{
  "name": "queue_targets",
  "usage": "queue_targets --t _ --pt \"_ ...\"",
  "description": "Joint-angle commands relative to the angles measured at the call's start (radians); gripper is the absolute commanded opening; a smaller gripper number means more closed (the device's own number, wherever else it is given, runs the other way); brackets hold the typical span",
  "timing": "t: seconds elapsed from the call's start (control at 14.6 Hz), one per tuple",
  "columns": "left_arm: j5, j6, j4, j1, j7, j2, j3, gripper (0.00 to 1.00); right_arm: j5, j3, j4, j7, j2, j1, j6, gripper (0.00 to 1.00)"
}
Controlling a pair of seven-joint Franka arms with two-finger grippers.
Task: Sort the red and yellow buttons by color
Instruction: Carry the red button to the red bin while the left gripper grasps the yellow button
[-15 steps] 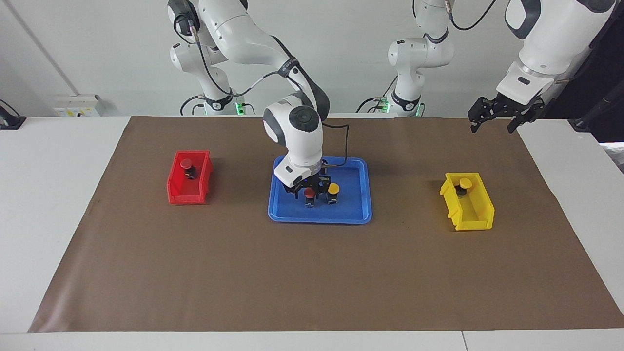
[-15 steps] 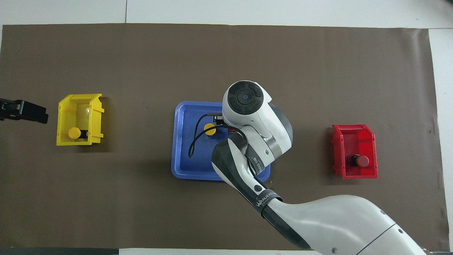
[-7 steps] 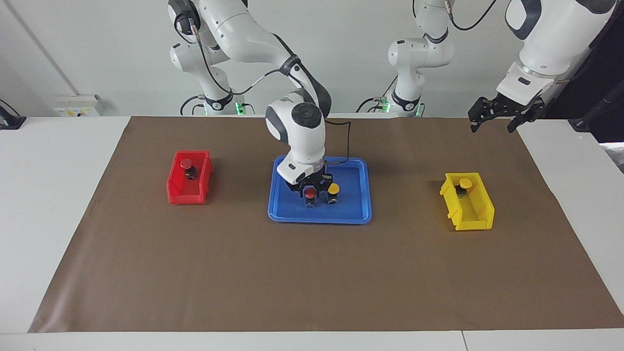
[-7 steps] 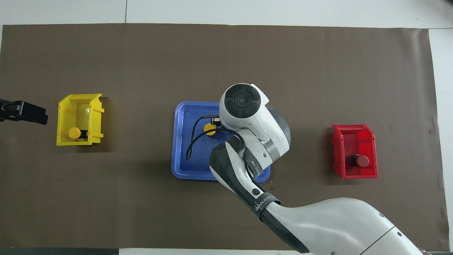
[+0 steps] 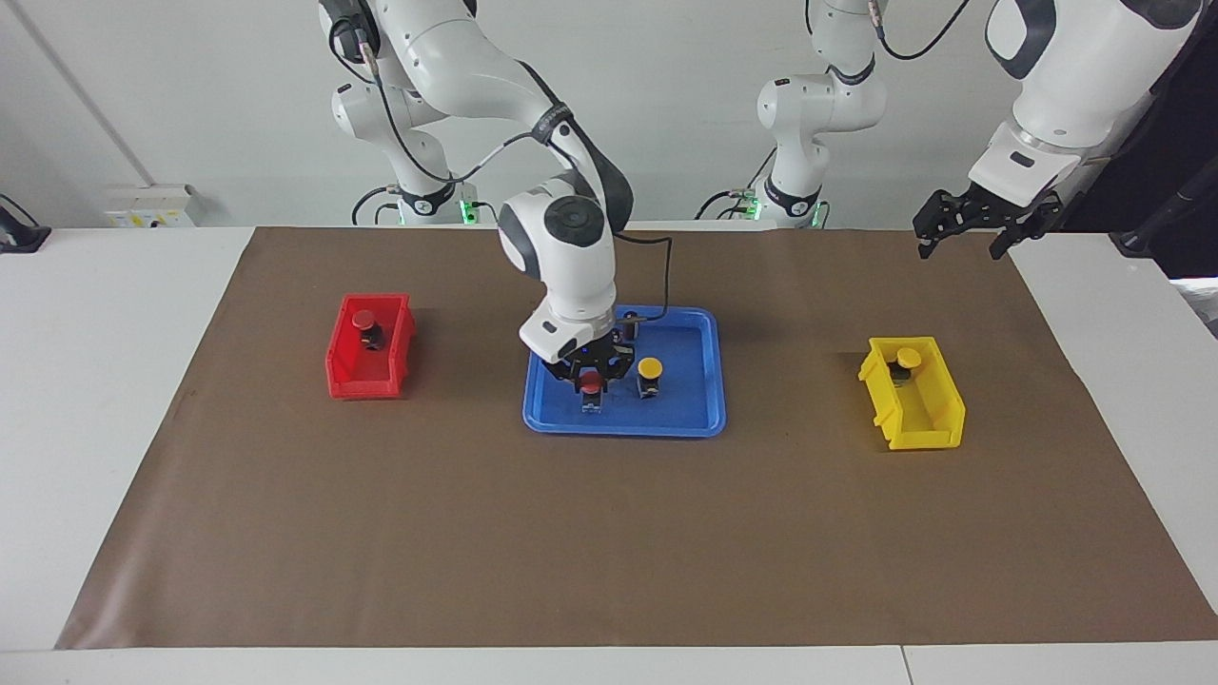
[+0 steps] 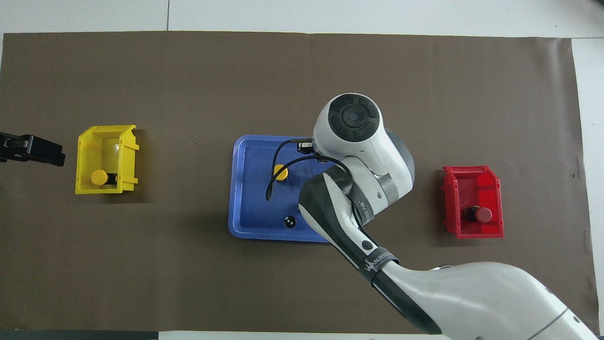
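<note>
Wrist hides right gripper [image 5: 592,377] overhead; it clamps red button [image 5: 592,382]; left gripper [image 5: 961,226] open.

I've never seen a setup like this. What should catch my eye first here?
Probably the big white right arm bent over the blue tray mid-table, its right gripper shut on a red button, with a yellow button standing beside it on the tray. Then the bright bins at either end: a red bin and a yellow bin, each already holding one matching button.
</note>
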Motion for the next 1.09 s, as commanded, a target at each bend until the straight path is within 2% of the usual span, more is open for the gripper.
queue_targets --t 0.0,0.07,0.21,0.41,0.55,0.75,1.03 --pt "-0.017 0.126 -0.156 -0.09 -0.128 -0.074 -0.003 1.0 0.076 0.013 -0.055 -0.244 -0.196 -0.182 -0.155 0.16" --pt "-0.026 0.196 -0.194 -0.16 -0.252 -0.073 -0.005 1.0 0.076 0.013 -0.107 -0.322 -0.265 -0.257 -0.183 0.16" --pt "-0.026 0.246 -0.201 -0.297 -0.461 -0.035 -0.003 1.0 0.091 0.013 -0.262 -0.456 -0.387 -0.369 -0.16 0.16" --pt "-0.026 0.332 -0.202 -0.436 -0.665 0.051 -0.005 1.0 0.091 0.011 -0.429 -0.638 -0.453 -0.492 -0.059 0.17" --pt "-0.028 0.394 -0.215 -0.51 -0.784 0.118 -0.005 1.0 0.091 0.011 -0.479 -0.731 -0.461 -0.552 -0.022 0.17" --pt "-0.028 0.523 -0.235 -0.568 -0.959 0.201 -0.005 1.0 0.091 0.011 -0.511 -0.728 -0.456 -0.554 0.021 0.16" --pt "-0.028 0.612 -0.216 -0.602 -1.017 0.286 -0.003 1.0 0.091 0.011 -0.577 -0.729 -0.449 -0.549 0.088 0.16"
